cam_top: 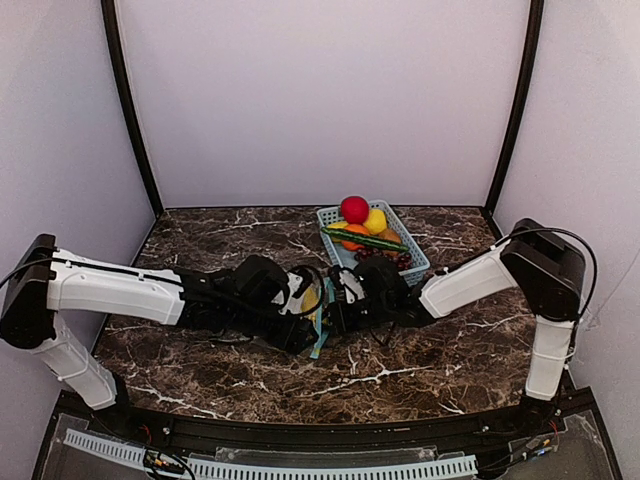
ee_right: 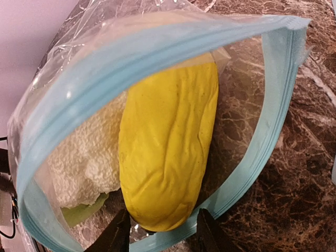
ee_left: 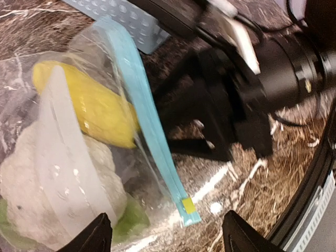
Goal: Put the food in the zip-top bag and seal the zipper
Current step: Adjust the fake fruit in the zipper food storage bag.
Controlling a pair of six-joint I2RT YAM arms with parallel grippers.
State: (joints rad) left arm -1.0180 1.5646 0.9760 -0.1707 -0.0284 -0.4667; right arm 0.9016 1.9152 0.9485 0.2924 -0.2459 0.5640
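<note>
Inside the zip-top bag: banana, cauliflower, green piece; the zipper gapes open and the bag lies mid-table between the arms. At the mouth the right gripper has fingers either side of the banana's end, can't tell if pinching. Opposite, the left gripper has jaws spread, straddling the bag's zipper corner, nothing clamped.

1. The zip-top bag gapes wide, yet the banana fills the mouth's middle; room remains inside the zipper on the right.
2. The left claw and right claw crowd the bag from either side.
3. The basket blocks the far right of the desk; the near desk lies open.
</note>
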